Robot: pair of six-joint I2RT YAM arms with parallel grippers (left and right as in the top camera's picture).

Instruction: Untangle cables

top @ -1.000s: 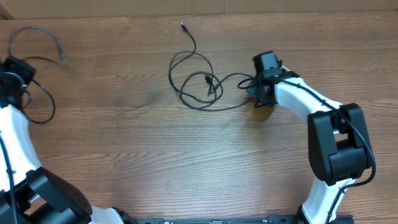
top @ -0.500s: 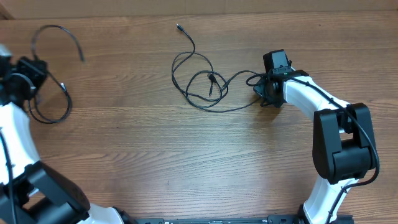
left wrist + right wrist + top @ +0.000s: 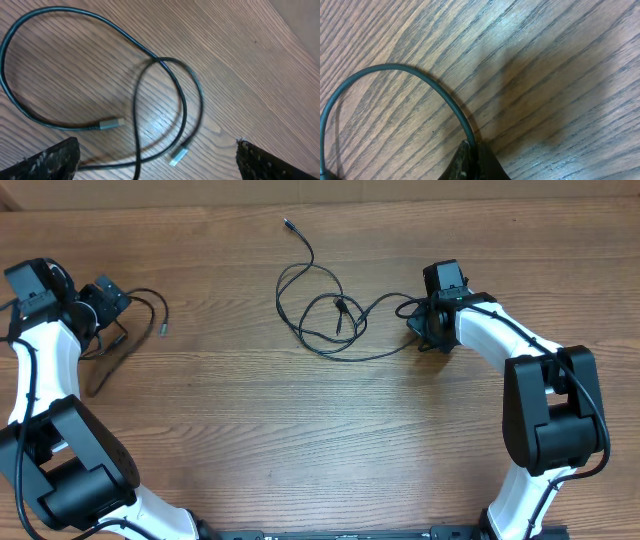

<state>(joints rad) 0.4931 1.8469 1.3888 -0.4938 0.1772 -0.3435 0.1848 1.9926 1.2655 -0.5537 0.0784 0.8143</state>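
Observation:
One thin black cable (image 3: pixel 161 313) lies loose on the wooden table at the far left, just beside my left gripper (image 3: pixel 110 306). In the left wrist view this cable (image 3: pixel 186 102) forms crossed loops with two small plug ends (image 3: pixel 111 123), and the left gripper (image 3: pixel 157 165) stands wide open above it, holding nothing. A second black cable (image 3: pixel 342 308) lies in tangled loops at the centre back. Its right-hand end runs into my right gripper (image 3: pixel 426 320). The right wrist view shows the right gripper (image 3: pixel 472 152) shut on that cable (image 3: pixel 420 74).
The table's far edge (image 3: pixel 320 200) runs close behind the loops. My right arm (image 3: pixel 545 410) stretches along the right side and my left arm (image 3: pixel 40 380) along the left edge.
My left arm swung in from the far left corner toward the middle, opened, and let its cable drop onto the table. The right gripper pulled slightly right, then held still.

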